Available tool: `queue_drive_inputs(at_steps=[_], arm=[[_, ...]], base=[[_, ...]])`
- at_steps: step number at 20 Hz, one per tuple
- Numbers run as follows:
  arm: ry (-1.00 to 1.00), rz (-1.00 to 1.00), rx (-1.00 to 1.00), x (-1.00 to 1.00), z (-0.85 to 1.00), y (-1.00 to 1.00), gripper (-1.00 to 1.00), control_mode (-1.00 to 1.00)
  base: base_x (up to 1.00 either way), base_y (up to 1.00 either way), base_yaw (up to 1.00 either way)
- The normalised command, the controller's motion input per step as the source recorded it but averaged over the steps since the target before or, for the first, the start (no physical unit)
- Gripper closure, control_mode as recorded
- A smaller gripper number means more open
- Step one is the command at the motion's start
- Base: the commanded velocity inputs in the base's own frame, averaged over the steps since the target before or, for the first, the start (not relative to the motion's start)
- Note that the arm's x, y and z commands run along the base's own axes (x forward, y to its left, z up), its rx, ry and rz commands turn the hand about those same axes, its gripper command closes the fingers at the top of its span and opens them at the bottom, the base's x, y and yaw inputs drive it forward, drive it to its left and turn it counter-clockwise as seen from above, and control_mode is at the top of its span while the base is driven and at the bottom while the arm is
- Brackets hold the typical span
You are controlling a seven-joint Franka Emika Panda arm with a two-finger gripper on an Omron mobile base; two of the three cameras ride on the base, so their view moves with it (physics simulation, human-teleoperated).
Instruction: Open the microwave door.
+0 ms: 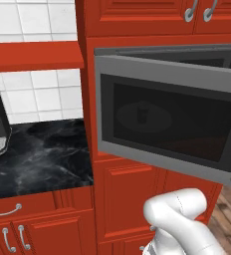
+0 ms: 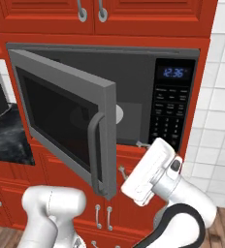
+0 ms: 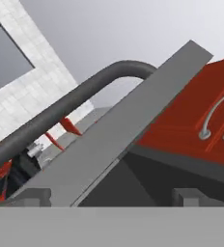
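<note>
Grey microwave door [image 2: 61, 121] ajar — one bar handle [image 2: 96, 150]; tool [image 2: 146, 172] beside it, grip unclear.

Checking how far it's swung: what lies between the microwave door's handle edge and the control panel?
In the right base view, the open cavity and its turntable plate lie between the microwave door and control panel.

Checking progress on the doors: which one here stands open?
The microwave door, grey with a dark window, swung out from the microwave. The red cabinet doors above are shut flat.
</note>
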Motion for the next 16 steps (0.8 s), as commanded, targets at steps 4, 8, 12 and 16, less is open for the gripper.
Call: queue_drive_inputs(at_steps=[4, 8, 12, 16], arm=[[-0.28, 0.0, -0.15, 0.56, -0.14, -0.02, -1.0, -1.0], [-0.21, 0.0, -0.14, 0.48, -0.11, -0.08, -1.0, -1.0], [-0.24, 0.0, -0.13, 0.04, -0.01, 0.09, -1.0, -1.0], [-0.19, 0.03, -0.15, -0.38, 0.0, 0.54, -1.0, -1.0]], base=[[0.0, 0.0, 0.0], [0.0, 0.0, 0.0], [0.0, 0.0, 0.0], [0.0, 0.0, 0.0]])
